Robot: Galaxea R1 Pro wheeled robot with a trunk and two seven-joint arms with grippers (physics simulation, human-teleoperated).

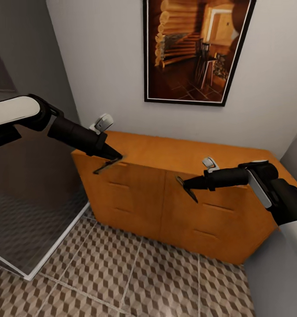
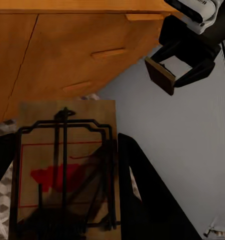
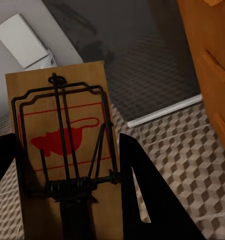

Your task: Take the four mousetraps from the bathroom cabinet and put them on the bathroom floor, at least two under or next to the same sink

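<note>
on each mousetrap [image 3: 62, 150]: red mouse print.

The traps [image 3: 62, 150] are matt bare wood with dark wire springs. The cabinet [image 1: 175, 207] is smooth orange wood with a slight sheen. The floor [image 1: 144, 281] looks like matt patterned tile.

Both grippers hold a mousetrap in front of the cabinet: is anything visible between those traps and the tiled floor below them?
Nothing visible. The left gripper and right gripper each hold a mousetrap in the air before the cabinet. Bare patterned bathroom floor lies beneath; the sink's position cannot be judged.
</note>
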